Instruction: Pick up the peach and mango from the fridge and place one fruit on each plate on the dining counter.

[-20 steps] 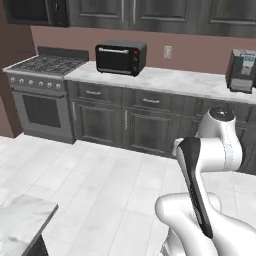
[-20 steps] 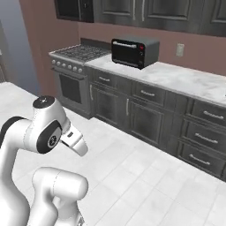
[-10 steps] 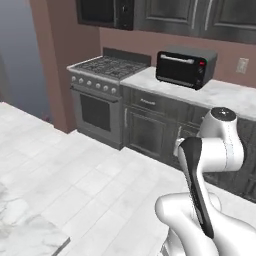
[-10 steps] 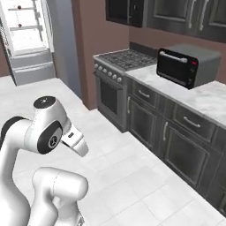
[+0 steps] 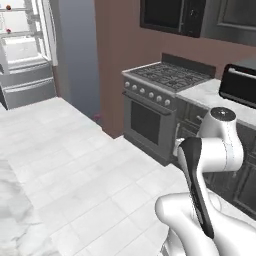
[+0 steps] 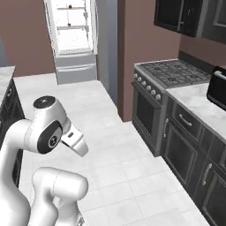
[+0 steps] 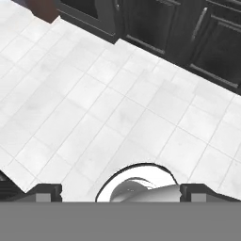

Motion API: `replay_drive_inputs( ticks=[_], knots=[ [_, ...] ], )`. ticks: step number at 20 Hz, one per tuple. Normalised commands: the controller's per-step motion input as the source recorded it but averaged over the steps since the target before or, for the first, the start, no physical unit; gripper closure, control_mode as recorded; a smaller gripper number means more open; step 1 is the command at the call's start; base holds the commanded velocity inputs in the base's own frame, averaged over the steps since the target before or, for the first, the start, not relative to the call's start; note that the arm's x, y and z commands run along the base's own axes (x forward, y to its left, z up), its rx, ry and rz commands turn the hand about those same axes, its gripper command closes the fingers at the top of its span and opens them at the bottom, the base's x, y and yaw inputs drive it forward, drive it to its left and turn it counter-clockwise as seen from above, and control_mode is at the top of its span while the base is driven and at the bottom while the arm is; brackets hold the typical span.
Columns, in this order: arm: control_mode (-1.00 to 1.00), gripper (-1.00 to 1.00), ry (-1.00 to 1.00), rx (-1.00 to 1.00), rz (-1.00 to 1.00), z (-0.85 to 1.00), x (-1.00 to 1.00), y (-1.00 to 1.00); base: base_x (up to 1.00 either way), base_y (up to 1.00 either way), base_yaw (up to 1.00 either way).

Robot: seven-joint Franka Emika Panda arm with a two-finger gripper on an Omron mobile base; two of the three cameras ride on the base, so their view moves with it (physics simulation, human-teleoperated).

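The fridge (image 5: 25, 55) stands open at the far left, with white shelves above grey drawers; it is also at the top of the right base view (image 6: 74, 39). Small reddish things (image 6: 69, 24) lie on its shelves, too small to tell whether they are the peach or the mango. A marble corner of the dining counter (image 5: 12, 210) lies at the lower left. The plates are out of view. My arm is folded over the base. In the hand view my gripper (image 7: 121, 190) is open, nothing between its tips, facing down at the tile floor.
A steel range (image 5: 160, 100) stands against the brown wall (image 5: 120, 55), right of the fridge. Dark cabinets with marble tops (image 6: 198, 119) run on to the right, with a black toaster oven (image 5: 240, 82) on them. White tile floor (image 7: 94, 94) stretches toward the fridge.
The base has turned left, so the whole scene slid right: the fridge came into view and the toaster oven moved to the right edge. The arm keeps its folded pose.
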Motion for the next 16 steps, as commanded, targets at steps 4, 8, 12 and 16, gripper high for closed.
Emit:
replay_drive_inputs(
  ticks=[4, 8, 12, 16],
  knots=[
    [1.0, -1.0, 0.0, 0.0, 0.0, 0.0, 0.0, 0.0, 1.0, -0.2, 0.38],
    [1.0, -1.0, 0.0, 0.0, 0.0, 0.0, 0.0, 0.0, 1.0, -0.2, 0.28],
    [1.0, -1.0, 0.0, 0.0, 0.0, 0.0, 0.0, 0.0, 1.0, -0.15, 0.18],
    [1.0, -1.0, 0.0, 0.0, 0.0, 0.0, 0.0, 0.0, 1.0, -0.09, 0.13]
  ],
)
